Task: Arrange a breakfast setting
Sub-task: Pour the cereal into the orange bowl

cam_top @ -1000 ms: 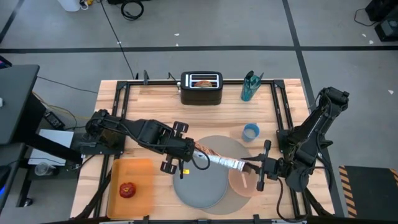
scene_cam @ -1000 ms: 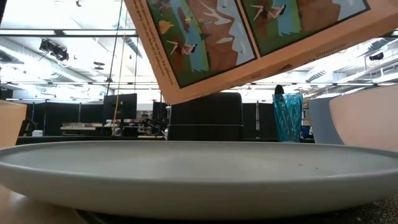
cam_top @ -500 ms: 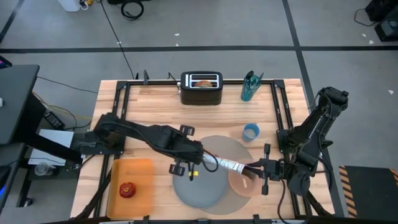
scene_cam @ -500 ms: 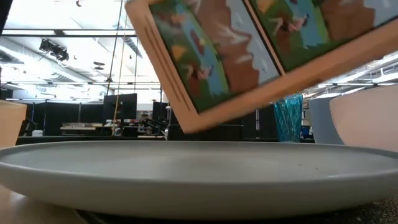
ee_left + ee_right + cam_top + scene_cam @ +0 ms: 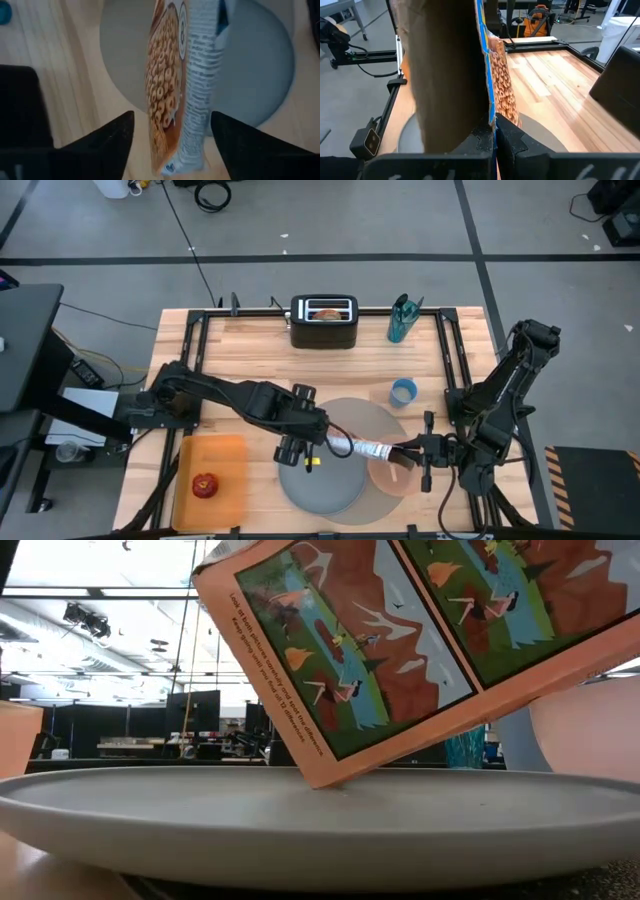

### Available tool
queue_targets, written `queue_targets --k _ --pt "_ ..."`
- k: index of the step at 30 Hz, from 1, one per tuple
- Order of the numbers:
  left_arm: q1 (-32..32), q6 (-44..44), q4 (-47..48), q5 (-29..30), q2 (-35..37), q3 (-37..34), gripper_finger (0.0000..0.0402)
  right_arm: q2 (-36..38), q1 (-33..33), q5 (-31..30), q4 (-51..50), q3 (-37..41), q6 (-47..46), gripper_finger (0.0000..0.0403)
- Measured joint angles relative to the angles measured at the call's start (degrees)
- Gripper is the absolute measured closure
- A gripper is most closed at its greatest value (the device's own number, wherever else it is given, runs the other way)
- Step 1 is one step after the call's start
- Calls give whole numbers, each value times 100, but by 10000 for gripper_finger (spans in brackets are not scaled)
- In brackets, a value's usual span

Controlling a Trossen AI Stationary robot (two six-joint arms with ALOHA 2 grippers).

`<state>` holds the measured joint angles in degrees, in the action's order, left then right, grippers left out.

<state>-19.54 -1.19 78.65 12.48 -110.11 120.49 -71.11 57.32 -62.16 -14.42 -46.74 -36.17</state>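
A cereal box (image 5: 362, 447) printed with cereal rings (image 5: 162, 85) lies slanted over the round grey-blue plate (image 5: 318, 480) and the grey mat (image 5: 372, 418). My right gripper (image 5: 412, 452) is shut on its right end. My left gripper (image 5: 304, 446) stands open at the box's left end, its fingers (image 5: 107, 137) on either side of the box without touching it. In the low view the box's lowest corner (image 5: 326, 781) is down on the plate (image 5: 250, 820). The pink bowl (image 5: 396, 473) sits under the box's right end. A red apple (image 5: 205, 485) lies on the orange tray (image 5: 228, 455). My right gripper pinches a thin edge at the box's right end (image 5: 490, 112) between its two shut fingers (image 5: 512, 142). The fingers come about level from the table's right side. The box slants down away from them, its far low corner on the plate.
A black toaster (image 5: 323, 322) with a bagel in it stands at the far edge. A teal glass (image 5: 402, 320) is to its right and a small blue cup (image 5: 403, 392) sits beyond the mat. Black frame rails run along the table's left and right sides.
My left gripper has moved toward the table's right and near edges and has opened, letting go of the cereal box. The box has shifted right and sunk; its left low corner has come down onto the plate. My right gripper keeps its hold.
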Motion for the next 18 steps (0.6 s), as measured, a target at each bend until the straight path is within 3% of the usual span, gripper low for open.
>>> queue_targets --k 5,8,11,18 --pt "-250 -294 99 602 415 -92 116 -2 11 -43 -9 0 -81 394" --pt "-503 -445 -132 1089 814 -657 116 -2 11 -96 -41 0 -138 394" --pt "-704 -685 -764 1345 1472 -1689 116 -2 11 -122 -41 0 -136 394" --pt "-1037 -1490 -2993 1655 3308 -4881 115 -2 11 -122 -42 0 -180 394"
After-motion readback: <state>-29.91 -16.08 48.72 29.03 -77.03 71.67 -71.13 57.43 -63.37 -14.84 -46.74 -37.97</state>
